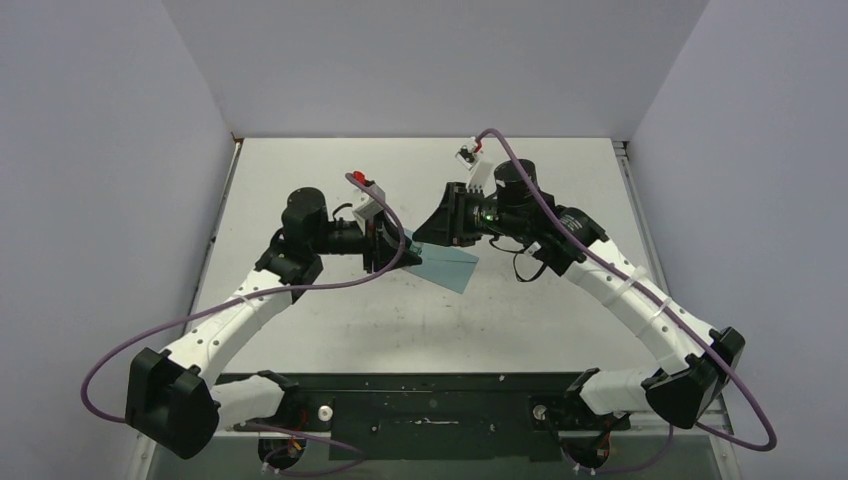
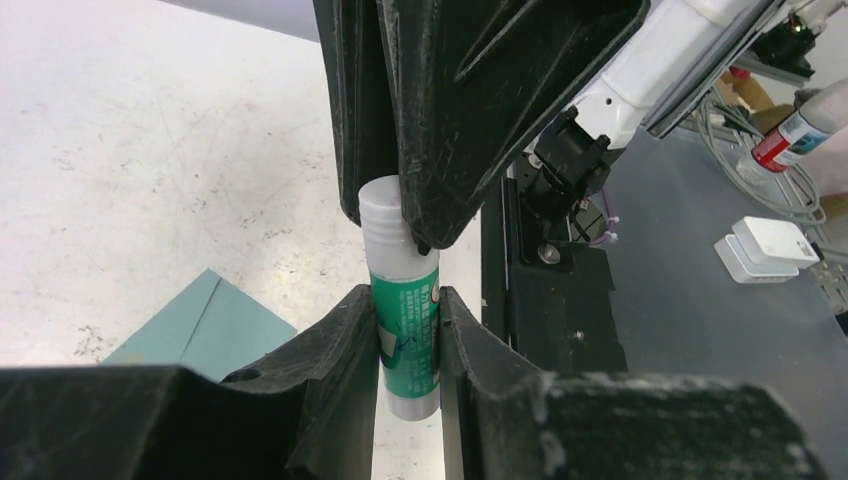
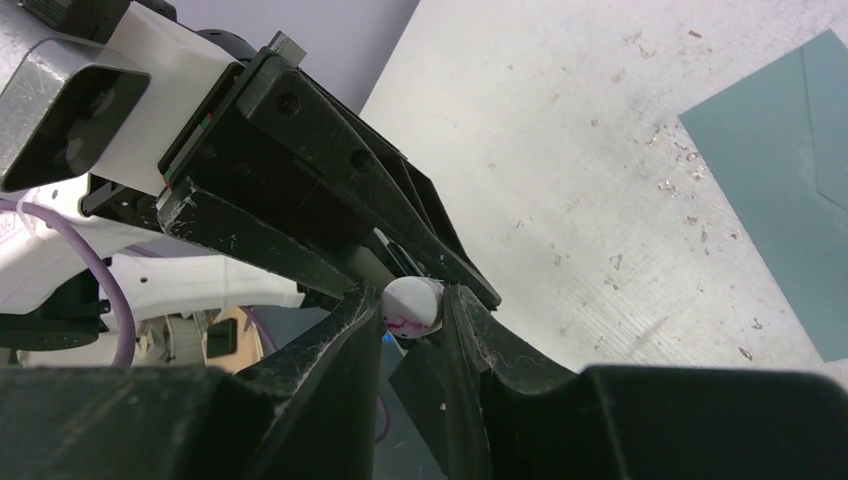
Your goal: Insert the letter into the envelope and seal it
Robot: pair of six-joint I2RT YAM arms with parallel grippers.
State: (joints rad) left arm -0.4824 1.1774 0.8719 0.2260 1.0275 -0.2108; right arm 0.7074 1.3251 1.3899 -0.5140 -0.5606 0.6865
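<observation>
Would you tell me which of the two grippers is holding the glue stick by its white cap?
The right gripper: it pinches the white cap, whereas the left gripper clamps the green body of the glue stick.

The table (image 2: 150, 150) is showing a matt, scuffed surface, the envelope (image 2: 210, 325) is looking like matt paper, the glue stick (image 2: 405, 350) is gleaming as glossy plastic, and the left claw (image 2: 405, 295) is showing dull, scratched black plastic.

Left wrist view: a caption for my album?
Left gripper grips the glue stick, right gripper pinches its white cap, near the teal envelope.
</observation>
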